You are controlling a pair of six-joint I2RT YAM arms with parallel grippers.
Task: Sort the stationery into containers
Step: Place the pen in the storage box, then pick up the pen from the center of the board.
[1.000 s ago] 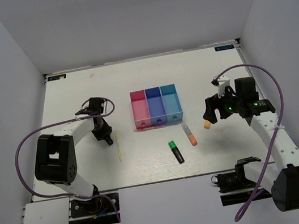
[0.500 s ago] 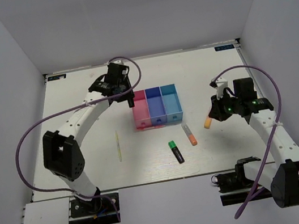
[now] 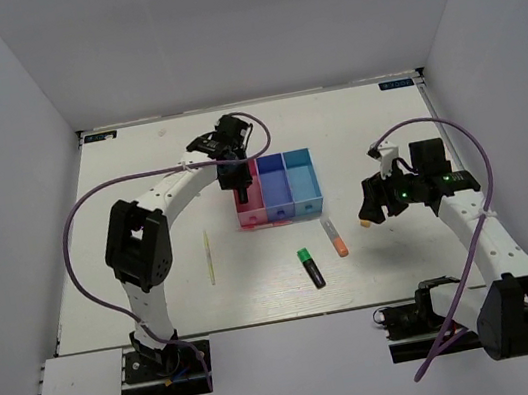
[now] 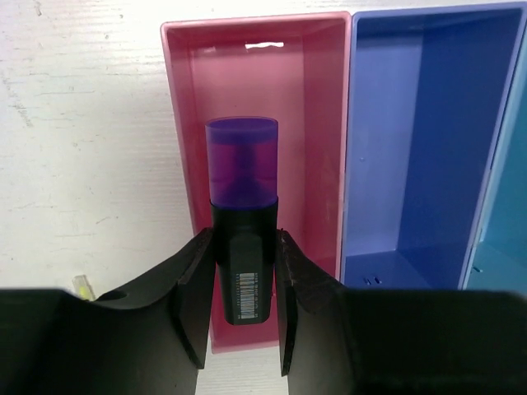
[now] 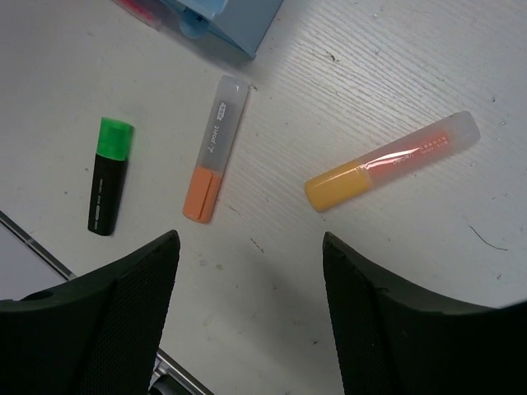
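My left gripper (image 4: pixel 241 276) is shut on the black body of a purple-capped marker (image 4: pixel 241 160). It hangs over the pink container (image 4: pixel 309 123), which is joined to the blue-purple one (image 4: pixel 420 140) and the light blue one (image 4: pixel 504 247). From above, that left gripper (image 3: pixel 237 176) sits over the pink bin (image 3: pixel 248 200). My right gripper (image 5: pixel 249 240) stands open above bare table. Ahead of it lie the short orange-yellow marker (image 5: pixel 391 162), the orange-grey marker (image 5: pixel 214 152) and the green highlighter (image 5: pixel 108 177).
A thin yellow stick (image 3: pixel 208 257) lies left of the bins. A pink stick (image 3: pixel 245 229) lies just in front of the pink bin. The table's near edge (image 3: pixel 264 321) runs close below the green highlighter (image 3: pixel 310 267).
My left arm swung from the table's left side up and right to hover over the pink bin, carrying the purple marker. My right gripper stayed over the orange-yellow marker, which now lies free.
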